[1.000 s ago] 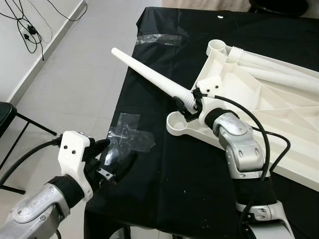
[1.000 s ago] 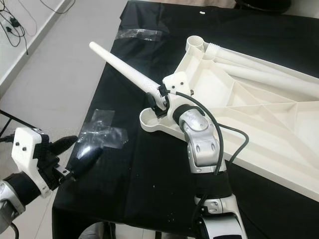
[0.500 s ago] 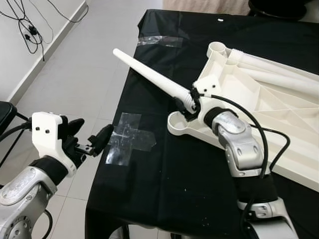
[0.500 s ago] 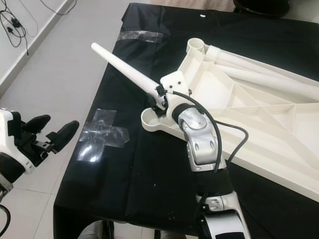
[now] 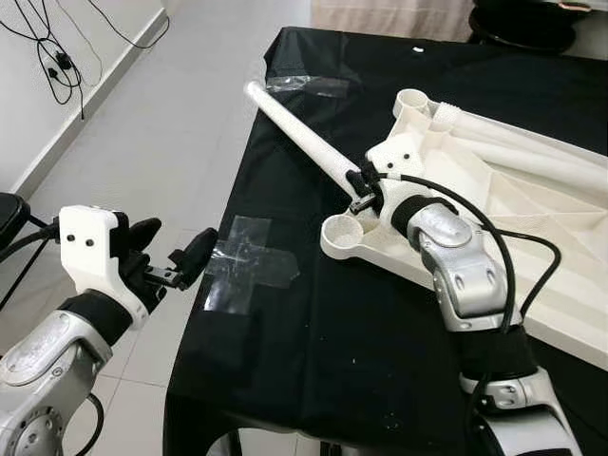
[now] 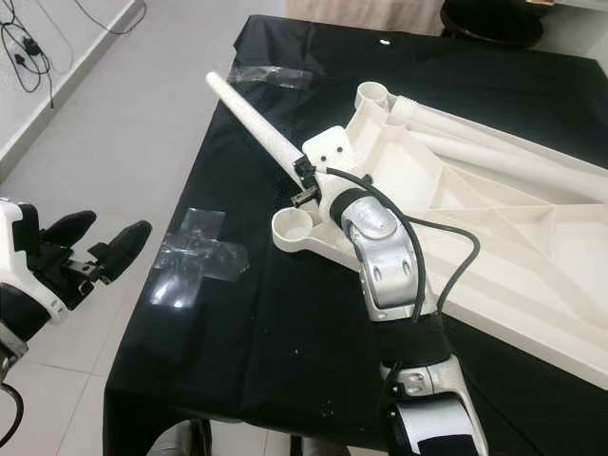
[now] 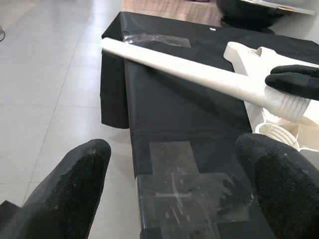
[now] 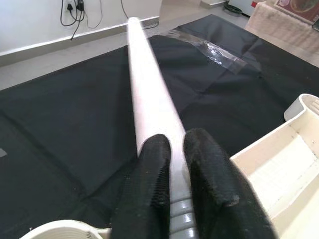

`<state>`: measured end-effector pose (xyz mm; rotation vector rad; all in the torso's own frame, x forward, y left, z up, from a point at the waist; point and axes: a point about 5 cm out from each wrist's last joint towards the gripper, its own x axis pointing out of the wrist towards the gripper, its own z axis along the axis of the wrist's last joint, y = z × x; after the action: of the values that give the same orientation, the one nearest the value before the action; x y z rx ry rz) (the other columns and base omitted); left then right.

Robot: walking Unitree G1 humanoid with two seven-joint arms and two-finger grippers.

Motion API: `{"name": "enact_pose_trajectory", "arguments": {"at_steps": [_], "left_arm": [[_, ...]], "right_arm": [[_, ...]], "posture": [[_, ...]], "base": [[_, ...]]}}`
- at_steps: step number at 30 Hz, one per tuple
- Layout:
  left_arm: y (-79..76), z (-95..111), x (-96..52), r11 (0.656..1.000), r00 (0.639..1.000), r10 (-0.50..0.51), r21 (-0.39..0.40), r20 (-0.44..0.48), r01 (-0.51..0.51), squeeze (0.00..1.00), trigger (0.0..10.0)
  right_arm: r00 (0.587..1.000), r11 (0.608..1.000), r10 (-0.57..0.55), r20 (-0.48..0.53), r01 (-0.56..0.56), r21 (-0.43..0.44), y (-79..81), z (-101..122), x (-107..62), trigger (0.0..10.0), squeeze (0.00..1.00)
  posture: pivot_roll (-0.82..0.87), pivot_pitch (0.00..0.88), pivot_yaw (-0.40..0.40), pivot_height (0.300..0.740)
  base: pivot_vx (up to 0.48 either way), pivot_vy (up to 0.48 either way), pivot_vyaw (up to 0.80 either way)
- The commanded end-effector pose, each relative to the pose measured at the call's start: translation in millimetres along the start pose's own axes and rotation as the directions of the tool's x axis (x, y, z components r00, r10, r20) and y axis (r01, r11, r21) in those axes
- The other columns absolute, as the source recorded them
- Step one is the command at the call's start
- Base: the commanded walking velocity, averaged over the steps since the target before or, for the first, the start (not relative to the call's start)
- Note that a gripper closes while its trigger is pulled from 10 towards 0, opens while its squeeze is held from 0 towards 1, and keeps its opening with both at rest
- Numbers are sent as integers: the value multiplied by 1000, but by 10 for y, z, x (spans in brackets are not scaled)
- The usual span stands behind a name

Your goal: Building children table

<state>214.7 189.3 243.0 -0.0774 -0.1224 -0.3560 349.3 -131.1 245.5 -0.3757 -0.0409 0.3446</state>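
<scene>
One white leg (image 5: 302,142) clamped in right tool (image 5: 362,189); left tool (image 5: 163,266) spread.

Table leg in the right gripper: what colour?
White table leg, clearest in the left eye view.

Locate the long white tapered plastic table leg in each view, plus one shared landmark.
Left eye view: long white tapered plastic table leg slants from upper centre down to the right gripper.
Right eye view: same slant, upper centre.
Left wrist view: crosses the upper half.
Right wrist view: runs up the middle from the fingers.
Shared landmark: clear tape patch by the black cloth's far corner.
</scene>
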Motion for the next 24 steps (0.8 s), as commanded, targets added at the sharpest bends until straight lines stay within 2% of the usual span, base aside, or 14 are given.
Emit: {"name": "enact_pose_trajectory", "arguments": {"at_steps": [1, 10, 11, 12, 13, 14, 16, 18, 24], "left_arm": [[-13, -4, -1, 1000, 1000, -9, -18, 1, 9, 0, 10000], [63, 45, 36, 999, 999, 28, -27, 26, -27, 0, 10000], [91, 63, 46, 999, 999, 41, -33, 35, -40, 0, 10000], [124, 82, 57, 998, 998, 55, -37, 44, -54, 0, 10000], [124, 82, 57, 998, 998, 55, -37, 44, -54, 0, 10000], [155, 99, 67, 997, 997, 66, -41, 51, -64, 0, 10000], [248, 137, 100, 994, 993, 95, -60, 68, -91, 0, 10000], [276, 147, 111, 993, 992, 103, -66, 72, -98, 0, 10000], [357, 200, 145, 994, 991, 111, -25, 78, -109, 0, 10000]], "right_arm": [[995, 999, 30, -91, -28, 27, 41, -197, 3, 0, 0], [987, 996, 86, -139, -87, 3, 94, -263, -32, 0, 0], [984, 995, 96, -151, -97, -5, 105, -281, -40, 1765, 0], [981, 994, 101, -165, -104, -12, 113, -302, -46, 8275, 0], [981, 994, 101, -165, -104, -12, 113, -302, -46, 8275, 0], [979, 994, 101, -175, -105, -17, 114, -318, -50, 10000, 0], [978, 995, 93, -186, -99, -24, 106, -330, -50, 10000, 0], [978, 995, 90, -187, -97, -26, 103, -330, -48, 10000, 0], [980, 996, 72, -183, -80, -37, 77, -313, -40, 10000, 0]], "posture": [[90, 250, -74, 740], [84, 253, -79, 740], [84, 253, -79, 740], [84, 253, -79, 740], [84, 253, -79, 740], [84, 253, -79, 740], [81, 252, -86, 740], [81, 252, -86, 740], [75, 251, -85, 740]], "base": [[0, 0, 0], [0, 0, 0], [0, 0, 0], [0, 0, 0], [0, 0, 0], [0, 0, 0], [0, 0, 0], [0, 0, 0], [0, 0, 0]]}}
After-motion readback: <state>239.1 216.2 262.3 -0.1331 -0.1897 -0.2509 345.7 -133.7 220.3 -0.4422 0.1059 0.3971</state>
